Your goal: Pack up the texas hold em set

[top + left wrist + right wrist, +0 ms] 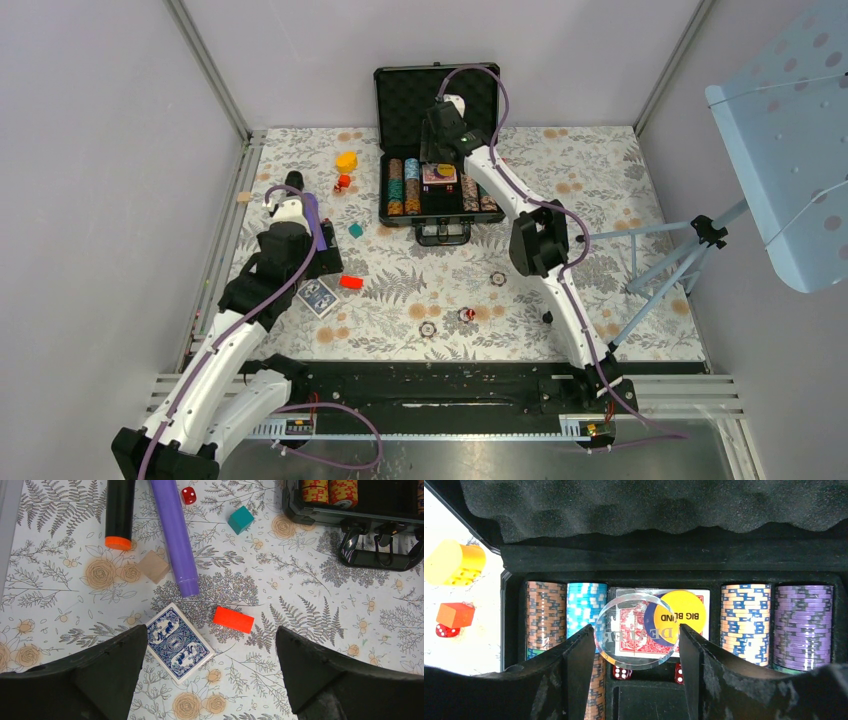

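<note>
The black hard case (pixel 437 75) stands open at the back, with rows of striped poker chips (pixel 404 185) in its tray. My right gripper (pixel 437 165) hangs over the tray, shut on a clear round dealer button (pixel 636 630). Below it lie a red card deck (pixel 620 596), a yellow "big blind" button (pixel 681 611), chip rows (pixel 744 620) and red dice (pixel 622 672). My left gripper (pixel 210 655) is open and empty above the mat. A blue card deck (pixel 177 642) lies by its left finger; it also shows in the top view (pixel 318 297).
An orange block (pixel 233 619), teal block (pixel 241 519), wooden cube (pixel 153 566), purple cylinder (pixel 175 535), black cylinder (pixel 120 512) and red die (pixel 188 495) lie near the left gripper. Loose chips (pixel 498 278) (pixel 428 328) lie mid-mat. A yellow block (pixel 346 160) sits left of the case.
</note>
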Controlling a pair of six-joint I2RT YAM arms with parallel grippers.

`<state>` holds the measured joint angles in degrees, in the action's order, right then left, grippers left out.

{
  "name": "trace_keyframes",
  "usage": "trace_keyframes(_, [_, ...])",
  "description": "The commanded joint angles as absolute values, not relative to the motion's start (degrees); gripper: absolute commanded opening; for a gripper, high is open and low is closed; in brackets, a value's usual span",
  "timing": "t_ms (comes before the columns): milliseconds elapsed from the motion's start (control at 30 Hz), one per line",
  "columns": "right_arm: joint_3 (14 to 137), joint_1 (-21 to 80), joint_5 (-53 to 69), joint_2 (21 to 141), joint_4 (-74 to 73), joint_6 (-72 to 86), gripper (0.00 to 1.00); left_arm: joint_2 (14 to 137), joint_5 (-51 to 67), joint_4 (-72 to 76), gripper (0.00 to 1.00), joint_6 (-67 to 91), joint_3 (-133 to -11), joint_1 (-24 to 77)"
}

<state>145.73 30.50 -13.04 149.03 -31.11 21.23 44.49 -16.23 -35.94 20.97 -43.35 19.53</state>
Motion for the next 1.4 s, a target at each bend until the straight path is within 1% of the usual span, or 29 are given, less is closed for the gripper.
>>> trace_keyframes(0, [147.0, 30.3, -15.0, 149.6, -27.0, 23.7, 0.61, 44.1, -16.0, -33.8, 0.99, 20.4, -43.8, 19.5])
trace_keyframes(133, [146.7, 30.0, -14.7, 149.6, -27.1, 24.5, 0.71, 43.9, -16.3, -33.8, 0.99, 20.4, -43.7, 19.4])
trace_keyframes(233, [146.3, 29.8, -13.6, 149.4, -26.9, 24.4, 0.87, 43.9, -16.3, -33.7, 0.99, 20.4, -43.7, 19.4])
trace_keyframes(267, [146.0, 29.8, -13.4, 149.2, -26.6, 24.2, 0.90, 43.9, -16.3, -33.7, 0.99, 20.4, -43.7, 19.4])
trace_keyframes(333, [144.9, 29.7, -12.9, 148.6, -25.8, 23.5, 0.92, 43.8, -16.3, -33.7, 0.99, 20.3, -43.7, 19.4])
trace_keyframes(500, [138.4, 29.8, -10.7, 144.4, -21.5, 20.8, 0.91, 43.9, -16.4, -33.8, 0.99, 20.4, -43.7, 19.2])
trace_keyframes(667, [127.7, 29.8, -8.8, 134.7, -16.0, 16.8, 0.91, 44.0, -16.1, -33.7, 0.99, 20.4, -43.6, 19.2])
trace_keyframes(733, [122.0, 29.8, -8.2, 130.0, -13.2, 15.7, 0.91, 44.0, -16.2, -33.7, 0.99, 20.4, -43.7, 19.1])
trace_keyframes(933, [99.1, 29.8, -8.5, 112.8, -3.9, 17.6, 0.89, 43.9, -16.0, -33.8, 0.99, 20.4, -43.7, 19.1])
trace_keyframes(1067, [90.1, 30.3, -7.7, 106.1, -8.3, 21.5, 0.83, 44.0, -15.9, -33.8, 0.99, 20.4, -43.7, 19.1])
trace_keyframes(1200, [83.1, 31.5, -6.7, 102.8, -11.8, 24.3, 0.77, 44.1, -15.7, -33.8, 0.99, 20.4, -43.7, 19.1])
trace_keyframes(1367, [76.6, 34.5, -7.6, 101.8, -11.7, 26.0, 0.76, 44.2, -15.5, -33.6, 0.99, 20.4, -43.6, 19.1])
